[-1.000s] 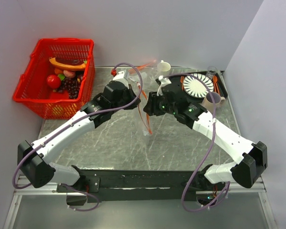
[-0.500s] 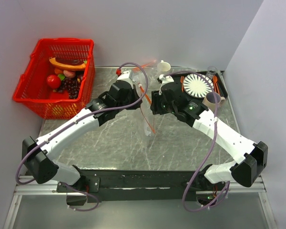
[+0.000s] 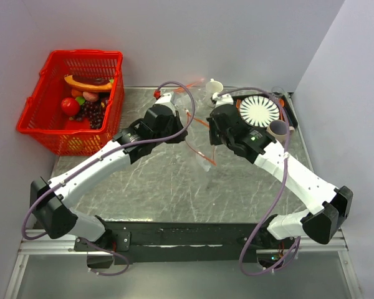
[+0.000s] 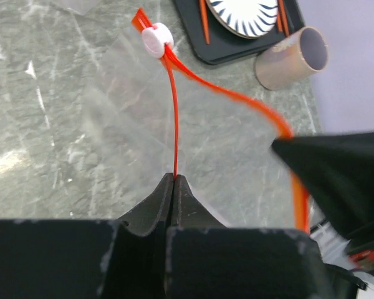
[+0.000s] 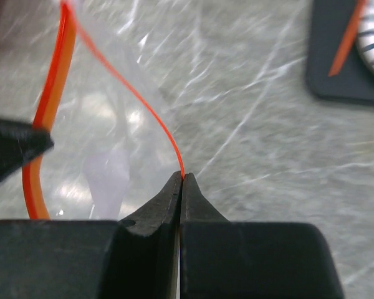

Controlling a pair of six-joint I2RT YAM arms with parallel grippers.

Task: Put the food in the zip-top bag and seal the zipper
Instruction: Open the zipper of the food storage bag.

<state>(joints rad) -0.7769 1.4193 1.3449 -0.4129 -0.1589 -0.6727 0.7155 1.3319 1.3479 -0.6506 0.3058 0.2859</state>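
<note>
The clear zip-top bag (image 3: 200,151) hangs between my two grippers over the middle of the table. My left gripper (image 4: 174,178) is shut on one side of its orange-red zipper (image 4: 174,112), below the white slider (image 4: 156,40). Pinching the zipper's other side (image 5: 140,103) is my right gripper (image 5: 182,175), also shut. Seen from above, the left gripper (image 3: 186,126) and right gripper (image 3: 209,124) face each other a little apart. The food lies in the red basket (image 3: 68,56): a red round fruit (image 3: 70,106), a grape bunch (image 3: 92,113) and an orange-brown curved piece (image 3: 86,83).
At the back right a black tray (image 3: 287,116) carries a striped plate (image 3: 258,111) and orange cutlery, with a beige cup (image 3: 277,129) beside it. Crinkled clear plastic (image 3: 196,93) and a small white cup (image 3: 215,86) lie at the back centre.
My right gripper has shut on the zipper's free side and drawn back to the right. The bag's mouth has spread and its lower end has swung right.
</note>
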